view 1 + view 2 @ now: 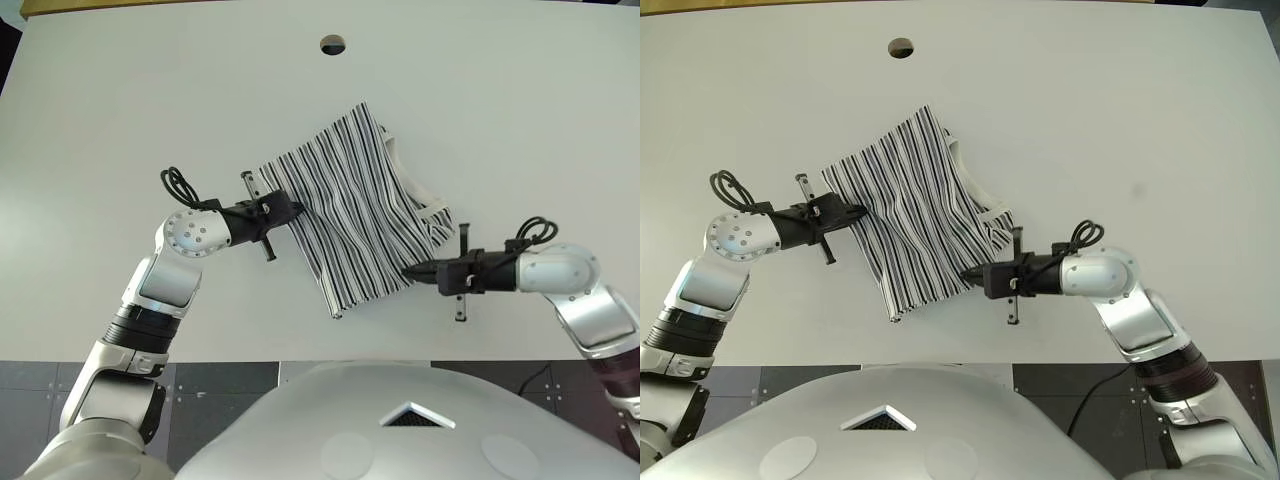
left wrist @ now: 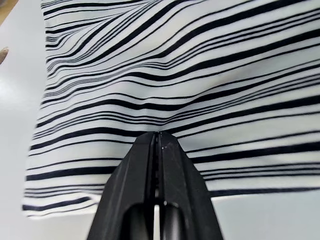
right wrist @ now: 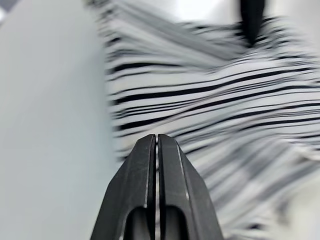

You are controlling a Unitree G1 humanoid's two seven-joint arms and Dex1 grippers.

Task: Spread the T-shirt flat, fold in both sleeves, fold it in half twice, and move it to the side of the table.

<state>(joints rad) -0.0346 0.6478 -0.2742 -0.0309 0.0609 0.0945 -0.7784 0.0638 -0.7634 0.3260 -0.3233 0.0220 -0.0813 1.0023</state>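
Note:
A black-and-white striped T-shirt [image 1: 355,215] lies in a broad, roughly square slanted shape in the middle of the white table [image 1: 120,100], its white neckline [image 1: 428,198] on the right side. My left gripper [image 1: 298,208] is shut on the shirt's left edge, and creases fan out from its tip [image 2: 157,134]. On the lower right edge my right gripper [image 1: 408,272] is also shut, pinching the fabric [image 3: 156,136]. The cloth ripples between the two grippers.
A round cable hole [image 1: 332,44] sits near the table's far edge. The front edge of the table [image 1: 300,358] runs just below the shirt's lower corner [image 1: 337,314]. Bare tabletop extends to both sides of the shirt.

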